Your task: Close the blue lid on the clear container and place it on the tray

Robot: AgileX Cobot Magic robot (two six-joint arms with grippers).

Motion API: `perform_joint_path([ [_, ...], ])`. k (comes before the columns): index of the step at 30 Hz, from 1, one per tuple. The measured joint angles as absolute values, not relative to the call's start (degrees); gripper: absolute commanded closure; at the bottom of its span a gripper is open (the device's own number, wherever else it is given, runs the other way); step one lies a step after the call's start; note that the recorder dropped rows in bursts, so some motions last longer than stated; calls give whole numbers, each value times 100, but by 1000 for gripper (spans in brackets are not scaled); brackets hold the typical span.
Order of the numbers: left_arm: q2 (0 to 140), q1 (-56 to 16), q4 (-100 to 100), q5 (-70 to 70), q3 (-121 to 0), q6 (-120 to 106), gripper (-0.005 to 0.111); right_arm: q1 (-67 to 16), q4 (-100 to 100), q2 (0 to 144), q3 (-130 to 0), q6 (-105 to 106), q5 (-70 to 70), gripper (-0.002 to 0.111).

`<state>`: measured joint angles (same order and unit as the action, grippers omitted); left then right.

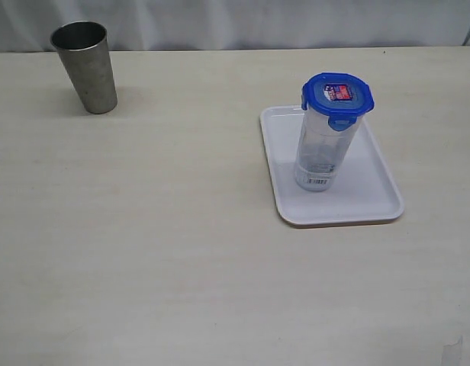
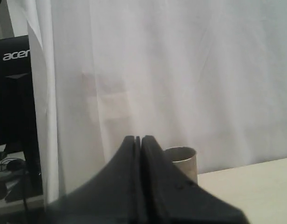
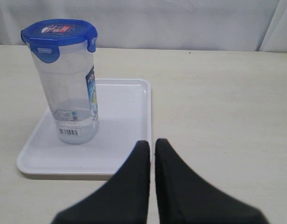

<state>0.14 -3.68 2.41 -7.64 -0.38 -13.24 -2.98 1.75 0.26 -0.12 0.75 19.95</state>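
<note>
Exterior view is showing the clear container (image 1: 320,156) standing upright on the tray (image 1: 372,194), toward its left part, with the blue lid (image 1: 336,97) sitting squarely over its mouth. The near flap is hanging down against the wall, so I am judging the lid snapped on and the task as good as done. A steel cup (image 1: 85,67) is standing well apart at the far left of the tabletop (image 1: 159,252), playing no part.

I am holding my right end effector (image 3: 152,144) low and apart from the tray's near rim, its fingers drawn almost together with only a sliver between them, pinching nothing. That is making sense: the container is balancing on its own and needing no support. My left end effector (image 2: 138,140) is pressed together and empty, pointing at a white curtain (image 2: 181,70), out of the way.

I am reading "acer" on a dark monitor (image 2: 13,93) beside the curtain. The lid's red-and-white sticker, the barcode label near the base and a blue-green side label are too small to read.
</note>
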Motion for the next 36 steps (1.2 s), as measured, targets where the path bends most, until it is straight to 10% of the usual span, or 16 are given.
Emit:
perform_joint_path([
  [36, 14, 124, -767, 1796, -18, -324, 107, -298, 175, 26, -12, 75, 1995, 104],
])
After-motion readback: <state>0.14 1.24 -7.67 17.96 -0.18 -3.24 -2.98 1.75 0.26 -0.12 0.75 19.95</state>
